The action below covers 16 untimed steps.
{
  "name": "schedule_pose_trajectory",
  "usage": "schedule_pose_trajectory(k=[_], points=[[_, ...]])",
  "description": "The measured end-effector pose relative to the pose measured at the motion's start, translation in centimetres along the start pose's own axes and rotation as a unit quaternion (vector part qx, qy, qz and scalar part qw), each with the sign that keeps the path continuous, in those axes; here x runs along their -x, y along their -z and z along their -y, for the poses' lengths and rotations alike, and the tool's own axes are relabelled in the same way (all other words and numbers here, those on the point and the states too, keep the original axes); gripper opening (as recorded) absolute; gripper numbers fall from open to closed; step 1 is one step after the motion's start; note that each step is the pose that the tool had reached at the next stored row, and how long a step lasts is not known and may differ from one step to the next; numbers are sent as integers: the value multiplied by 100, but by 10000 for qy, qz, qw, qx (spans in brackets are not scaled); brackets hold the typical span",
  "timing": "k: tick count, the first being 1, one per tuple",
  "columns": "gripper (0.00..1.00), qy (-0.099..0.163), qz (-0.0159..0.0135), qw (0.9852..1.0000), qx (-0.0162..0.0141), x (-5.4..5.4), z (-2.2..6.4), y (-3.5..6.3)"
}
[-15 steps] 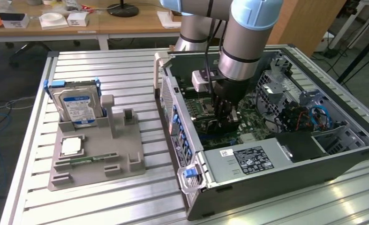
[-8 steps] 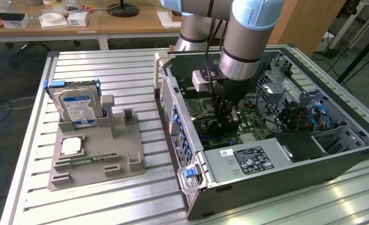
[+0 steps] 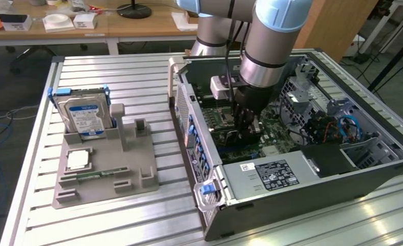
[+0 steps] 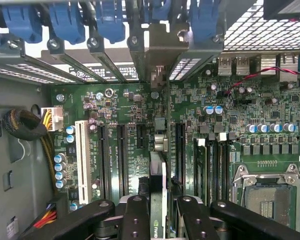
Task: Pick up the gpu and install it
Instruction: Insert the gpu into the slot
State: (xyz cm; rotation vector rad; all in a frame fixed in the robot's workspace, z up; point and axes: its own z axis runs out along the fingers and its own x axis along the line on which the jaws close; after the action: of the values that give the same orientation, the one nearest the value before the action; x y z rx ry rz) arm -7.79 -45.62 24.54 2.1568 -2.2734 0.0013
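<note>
The gpu (image 4: 158,172) appears edge-on in the wrist view, a thin green board with a logo near my fingers. Its silver end bracket (image 4: 160,55) reaches the rear slot openings of the computer case. My gripper (image 4: 160,220) is shut on the card, one black finger (image 4: 135,215) on each side. The card stands upright over the motherboard (image 4: 125,110), in line with the long black expansion slots (image 4: 121,155); I cannot tell whether it touches one. In the exterior view my gripper (image 3: 246,130) reaches down inside the open case (image 3: 365,169), and the arm hides most of the card.
A grey fixture (image 3: 105,174) at the exterior view's left holds a silver hard drive (image 3: 85,115), a processor chip (image 3: 78,160) and a narrow memory stick (image 3: 95,174). Inside the case are a power supply box (image 3: 270,177), blue slot clips (image 4: 65,22), cable bundles (image 4: 25,125) and a processor socket (image 4: 267,195).
</note>
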Motion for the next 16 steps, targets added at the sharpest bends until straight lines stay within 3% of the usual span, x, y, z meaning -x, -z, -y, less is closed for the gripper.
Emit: schedule_pose_trajectory(k=[5, 16], points=[[26, -1, -9, 10000, 20, 0, 8, 24], [26, 0, -1, 10000, 24, 0, 13, 22]])
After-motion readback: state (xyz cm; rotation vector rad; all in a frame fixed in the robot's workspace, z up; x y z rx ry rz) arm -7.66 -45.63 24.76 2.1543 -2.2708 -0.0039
